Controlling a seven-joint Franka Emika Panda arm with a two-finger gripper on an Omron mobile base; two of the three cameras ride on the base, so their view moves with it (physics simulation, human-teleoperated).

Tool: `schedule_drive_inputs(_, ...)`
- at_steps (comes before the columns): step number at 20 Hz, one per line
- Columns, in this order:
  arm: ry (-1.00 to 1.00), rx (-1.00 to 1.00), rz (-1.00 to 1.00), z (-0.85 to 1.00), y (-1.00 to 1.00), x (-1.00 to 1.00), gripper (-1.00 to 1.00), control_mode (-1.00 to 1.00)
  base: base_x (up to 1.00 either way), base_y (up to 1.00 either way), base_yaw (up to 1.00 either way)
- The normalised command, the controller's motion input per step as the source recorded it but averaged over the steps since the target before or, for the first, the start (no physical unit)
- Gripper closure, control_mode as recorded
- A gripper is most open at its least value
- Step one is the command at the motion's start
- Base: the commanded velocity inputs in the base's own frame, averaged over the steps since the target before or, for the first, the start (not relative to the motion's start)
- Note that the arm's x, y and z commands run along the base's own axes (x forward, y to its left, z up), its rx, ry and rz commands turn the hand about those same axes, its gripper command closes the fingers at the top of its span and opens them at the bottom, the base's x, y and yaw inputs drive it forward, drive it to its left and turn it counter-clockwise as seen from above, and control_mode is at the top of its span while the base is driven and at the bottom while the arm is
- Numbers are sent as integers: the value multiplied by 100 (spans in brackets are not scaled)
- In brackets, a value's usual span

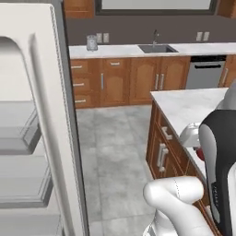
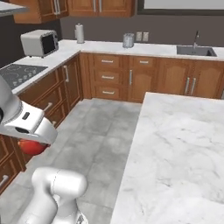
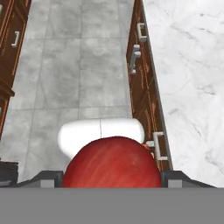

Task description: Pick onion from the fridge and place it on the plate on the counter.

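Now hand (image 3: 112, 181) grips round glossy red onion (image 3: 112, 162)

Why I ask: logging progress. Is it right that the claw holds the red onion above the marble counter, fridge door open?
Not quite: the claw holds the onion above the grey floor beside the counter, as the hand view shows. The fridge door is open.

Onion (image 3: 113, 164) glossy, smooth – counter (image 3: 188, 74) veined marble, wooden drawers.
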Motion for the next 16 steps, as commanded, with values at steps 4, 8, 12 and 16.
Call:
schedule_drive_inputs(4,0,0,0,0,0,0,100,100,100,0,10)
schedule_drive_inputs(8,0,0,0,0,0,0,100,100,100,0,13)
schedule_drive_inputs(12,0,0,0,0,0,0,100,100,100,0,26)
schedule_drive_inputs(16,0,0,0,0,0,0,100,100,72,0,68)
